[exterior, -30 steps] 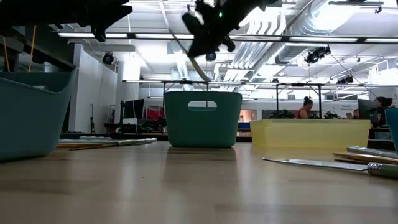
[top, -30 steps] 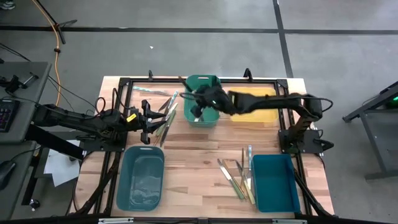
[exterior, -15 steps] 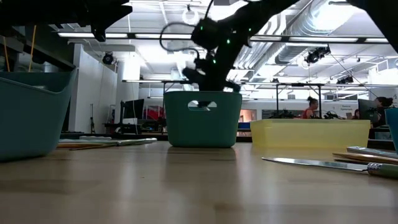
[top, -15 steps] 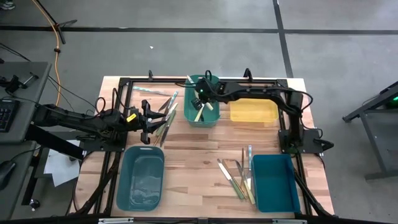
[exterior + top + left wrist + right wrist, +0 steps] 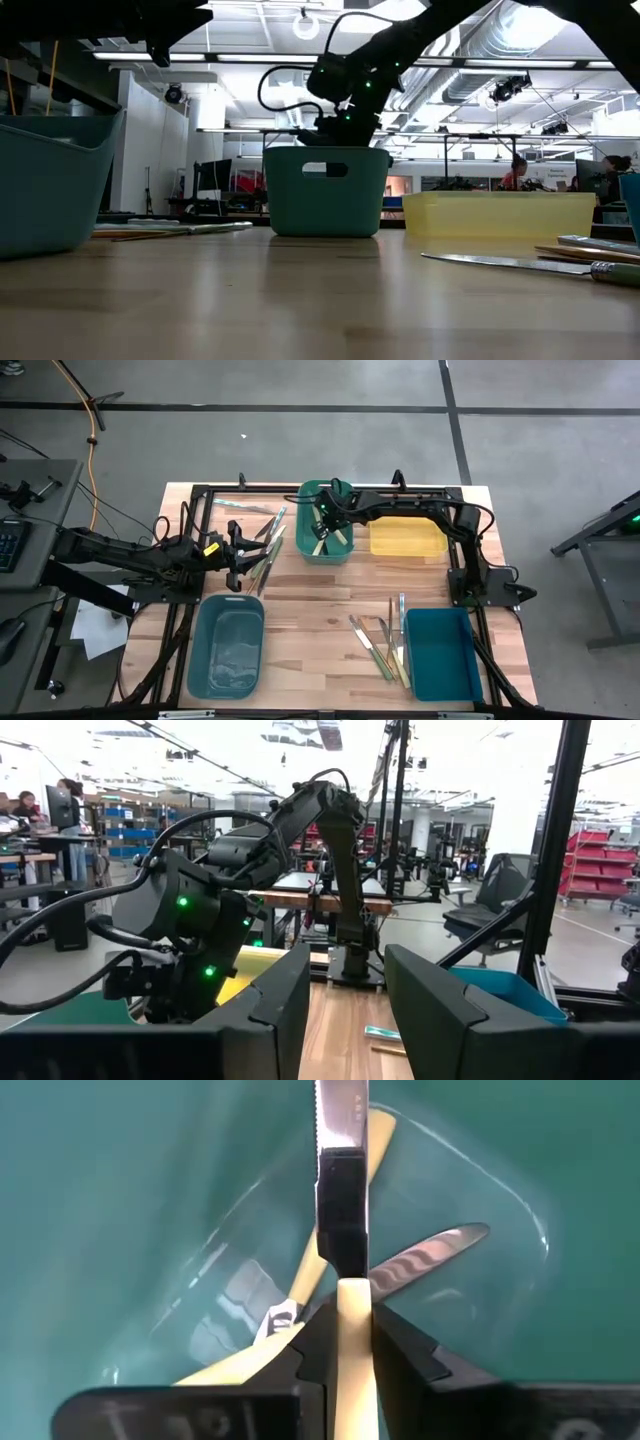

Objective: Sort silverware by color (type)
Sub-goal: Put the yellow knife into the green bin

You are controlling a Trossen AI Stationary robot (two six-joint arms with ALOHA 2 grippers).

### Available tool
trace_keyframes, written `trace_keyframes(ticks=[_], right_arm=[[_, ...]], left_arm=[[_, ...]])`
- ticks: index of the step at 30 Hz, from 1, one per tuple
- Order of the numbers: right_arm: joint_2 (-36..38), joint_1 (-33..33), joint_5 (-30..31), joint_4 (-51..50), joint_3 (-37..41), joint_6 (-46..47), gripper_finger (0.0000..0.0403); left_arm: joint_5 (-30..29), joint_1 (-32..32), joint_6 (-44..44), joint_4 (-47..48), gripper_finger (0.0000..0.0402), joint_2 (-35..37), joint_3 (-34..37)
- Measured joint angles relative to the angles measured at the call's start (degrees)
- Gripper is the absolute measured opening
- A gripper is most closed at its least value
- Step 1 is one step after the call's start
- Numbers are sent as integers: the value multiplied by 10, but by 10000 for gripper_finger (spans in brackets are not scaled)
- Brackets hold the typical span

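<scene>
Gripping knife (image 5: 342, 1200): right end effector (image 5: 352, 1342)

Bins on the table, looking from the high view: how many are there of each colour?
Green: 1, the green bin
Yellow: 1, the yellow bin
Teal: 2, the left teal bin and the right teal bin
Total: 4
</scene>
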State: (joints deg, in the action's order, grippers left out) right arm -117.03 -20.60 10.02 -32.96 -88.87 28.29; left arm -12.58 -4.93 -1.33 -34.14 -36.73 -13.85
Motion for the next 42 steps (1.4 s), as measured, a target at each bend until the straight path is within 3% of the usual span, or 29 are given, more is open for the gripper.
trace_keyframes(ticks=[9, 16, 22, 28, 32, 36, 42], right_arm=[[0, 1, 0, -1, 0, -2, 78], [0, 1, 0, -3, 0, -18, 84], [13, 5, -13, -33, 0, -95, 85], [83, 42, 87, -76, 22, -150, 85], [167, 70, 112, -47, 96, -153, 85], [272, 103, 112, 56, 231, -134, 85], [404, 166, 92, 377, 449, -126, 85]], left_arm=[[0, 0, 0, 0, 126, 0, 0], [0, 0, 0, 0, 126, 0, 0], [0, 0, 0, 0, 126, 0, 0], [0, 0, 0, 0, 126, 0, 0], [0, 0, -1, 6, 126, 0, 0], [0, 0, -15, 25, 126, 0, 0], [0, 0, -16, 29, 126, 0, 0]])
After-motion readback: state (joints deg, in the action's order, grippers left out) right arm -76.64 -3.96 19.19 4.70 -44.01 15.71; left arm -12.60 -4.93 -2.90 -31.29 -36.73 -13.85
